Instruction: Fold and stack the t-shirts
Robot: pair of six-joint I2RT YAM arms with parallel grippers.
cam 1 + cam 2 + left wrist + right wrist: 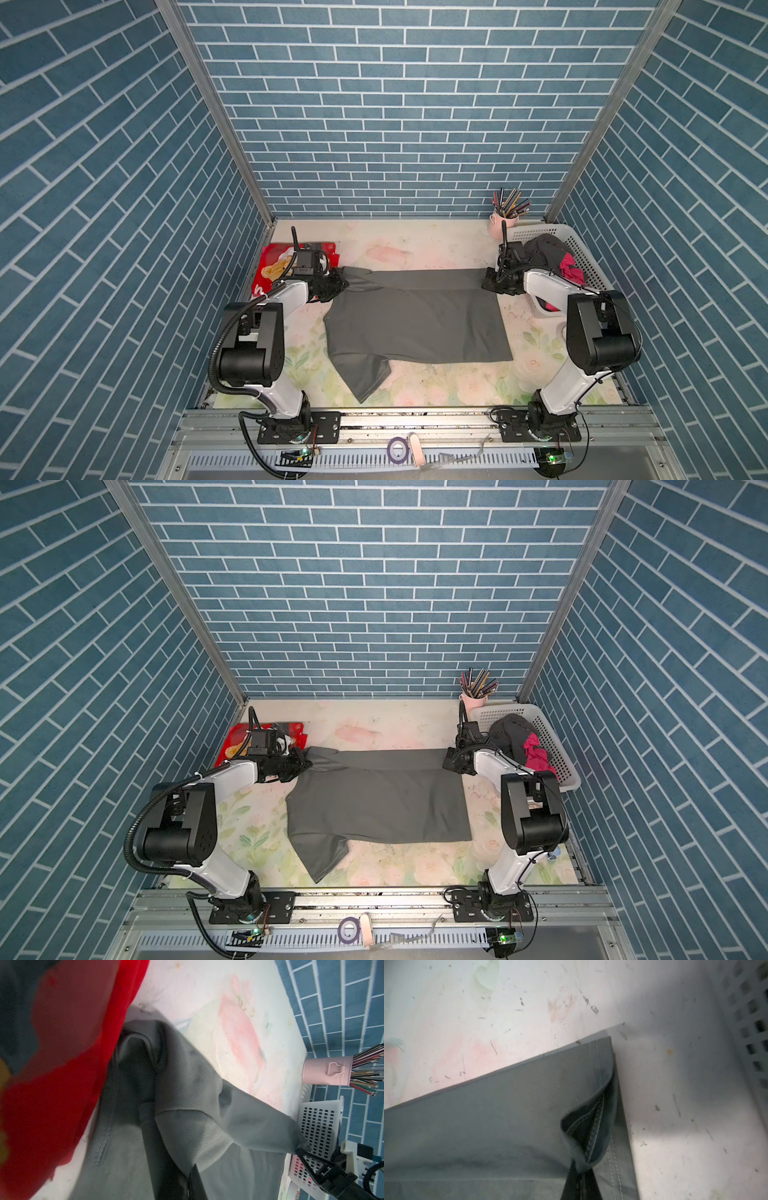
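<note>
A plain dark grey t-shirt (pixel 415 320) (pixel 374 804) lies spread across the middle of the table, one sleeve (pixel 365 374) sticking out at the front left. My left gripper (pixel 341 283) (pixel 191 1169) is shut on the shirt's far left corner, by the other sleeve. My right gripper (pixel 489 284) (pixel 581 1168) is shut on the far right hem corner. The far edge runs taut between them. A red printed t-shirt (pixel 272 266) (pixel 68 1064) lies at the far left, partly under the left arm. A dark t-shirt (pixel 544 249) and a magenta t-shirt (pixel 570 266) sit heaped in the basket.
The white perforated basket (pixel 536 232) (pixel 498 715) stands at the far right, just behind the right arm. A pink cup of pencils (pixel 498 222) (pixel 326 1072) stands at the back wall beside it. A purple tape roll (pixel 397 449) lies on the front rail.
</note>
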